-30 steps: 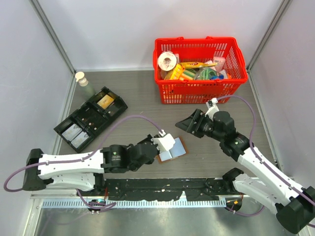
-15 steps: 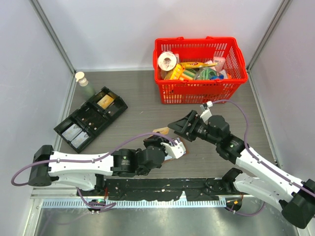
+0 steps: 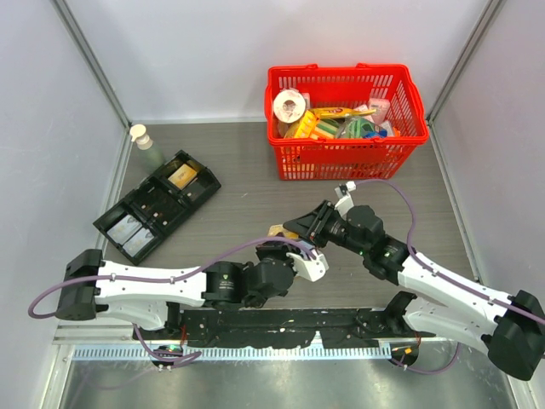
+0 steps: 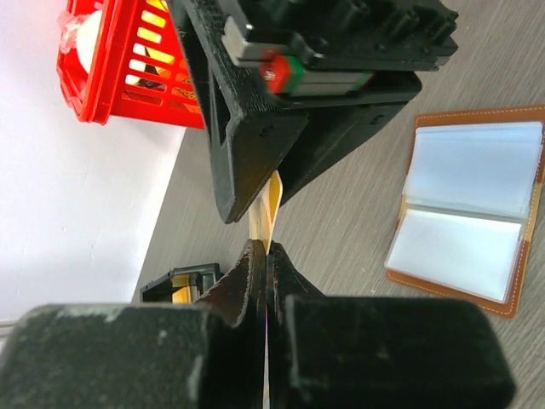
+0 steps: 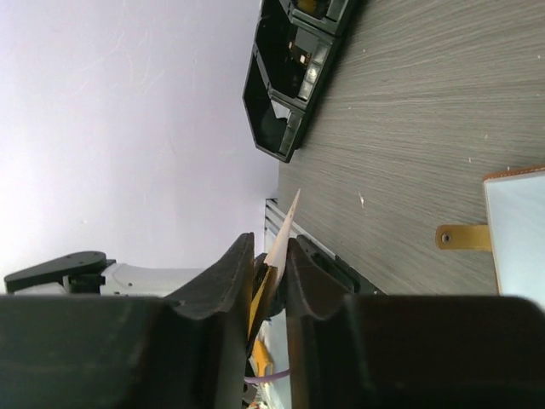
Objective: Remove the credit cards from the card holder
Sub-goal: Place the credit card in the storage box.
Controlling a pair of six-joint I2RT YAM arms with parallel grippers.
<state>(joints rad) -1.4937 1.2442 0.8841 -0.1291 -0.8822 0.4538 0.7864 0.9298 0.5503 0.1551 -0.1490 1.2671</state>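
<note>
You've got the card (image 4: 266, 213) out of the card holder (image 4: 470, 204) and up in the air betw. the two arms, seen edge-on. The left gripper (image 4: 266, 253) is pinched tight on its lower end. The right gripper (image 5: 271, 249) has a finger each side of the upper end w/ only a sliver of gap, so can't tell if it's biting. The holder lies open and flat on the table (image 3: 255, 170) just beside the handoff, pale pockets up, tab (image 5: 460, 236) sticking out sideways; can't tell if more cards sit inside. Judge the card light, thin, stiff but springy, w/ slick faces: grip flat on both faces, well in from the edge, or it'll likely pivot or squirt out. The holder is prob. soft and light and may drag along w/ any pull, so pin it down. Main obstacle is the fingers crowding each other on one small card. The red basket (image 3: 341, 162), black tray (image 3: 157, 204) and bottle (image 3: 141, 136) stand well apart.
</note>
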